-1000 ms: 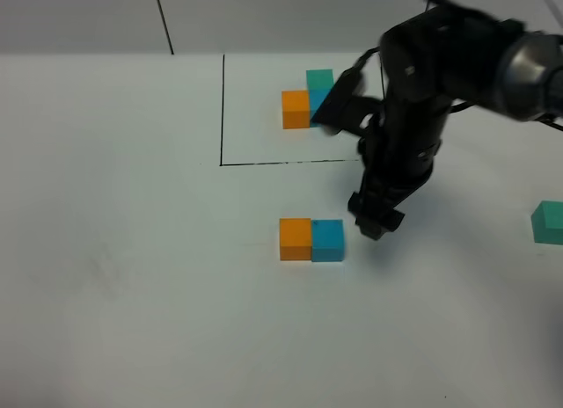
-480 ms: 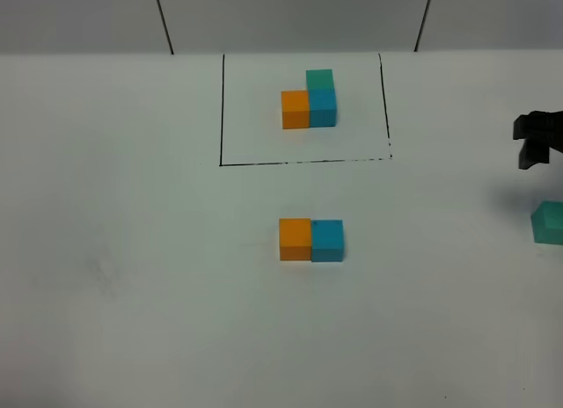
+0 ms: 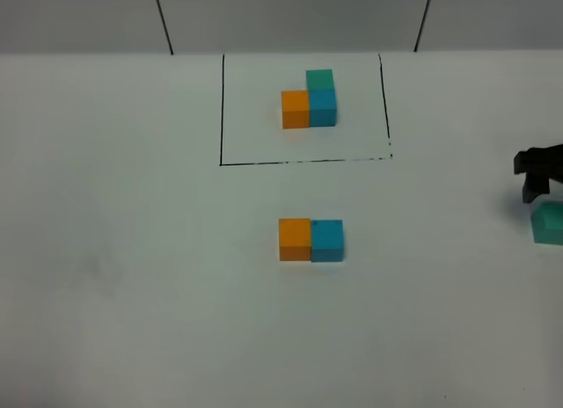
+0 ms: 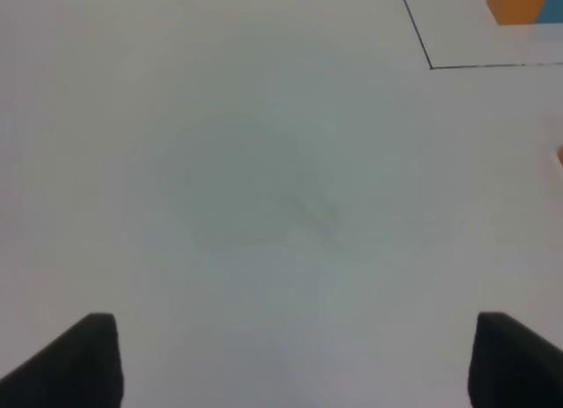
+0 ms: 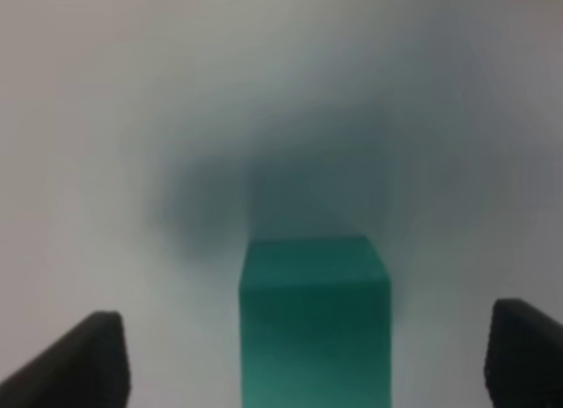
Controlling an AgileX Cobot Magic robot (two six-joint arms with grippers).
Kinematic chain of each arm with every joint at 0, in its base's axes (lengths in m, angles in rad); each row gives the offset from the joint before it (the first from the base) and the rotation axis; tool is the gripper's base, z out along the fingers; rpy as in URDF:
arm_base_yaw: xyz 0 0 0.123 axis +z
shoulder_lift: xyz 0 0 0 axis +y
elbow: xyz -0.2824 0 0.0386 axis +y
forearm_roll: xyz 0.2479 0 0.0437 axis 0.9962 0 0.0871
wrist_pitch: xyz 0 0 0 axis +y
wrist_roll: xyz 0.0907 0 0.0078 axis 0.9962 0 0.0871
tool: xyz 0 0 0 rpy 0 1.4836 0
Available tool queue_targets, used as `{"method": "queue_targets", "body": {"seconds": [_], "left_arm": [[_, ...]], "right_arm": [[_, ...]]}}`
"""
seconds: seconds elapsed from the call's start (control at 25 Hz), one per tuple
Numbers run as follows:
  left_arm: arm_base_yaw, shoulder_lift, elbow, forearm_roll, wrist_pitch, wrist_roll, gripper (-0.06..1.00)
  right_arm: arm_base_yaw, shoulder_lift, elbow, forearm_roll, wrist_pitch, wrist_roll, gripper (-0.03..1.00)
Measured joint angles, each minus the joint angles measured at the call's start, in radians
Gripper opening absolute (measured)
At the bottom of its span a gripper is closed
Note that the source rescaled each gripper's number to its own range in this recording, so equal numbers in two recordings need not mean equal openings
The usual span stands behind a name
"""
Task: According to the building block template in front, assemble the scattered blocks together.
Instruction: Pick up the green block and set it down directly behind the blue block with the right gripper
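Right wrist view: right claw point(image 5: 308, 346) spread; teal green cube point(image 5: 314, 324) centred ahead.

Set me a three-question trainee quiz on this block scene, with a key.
1. True or false: the loose orange block touches the loose blue block.
2. Which block sits centred between the right gripper's fingers in its wrist view? A orange, B blue, C teal-green block.
3. Fill in: in the template, the teal-green cube sits directly behind the ___ cube.
Key: 1 true; 2 C; 3 blue.
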Motion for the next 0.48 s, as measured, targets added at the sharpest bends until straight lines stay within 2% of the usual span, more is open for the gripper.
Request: {"method": "queue_targets", "body": {"seconds": [0.24,0.48], "left_arm": [[0.000,0.000,0.000,0.000,0.000,0.000,0.84],[0.000,0.000,0.001,0.000,0.000,0.000,0.84]], "right_arm": [[-0.036,0.047,0.002,-0.003,-0.019,-0.069,0.66],[-0.036,0.086,0.002,0.003,-0.077,-0.106,0.66]]}}
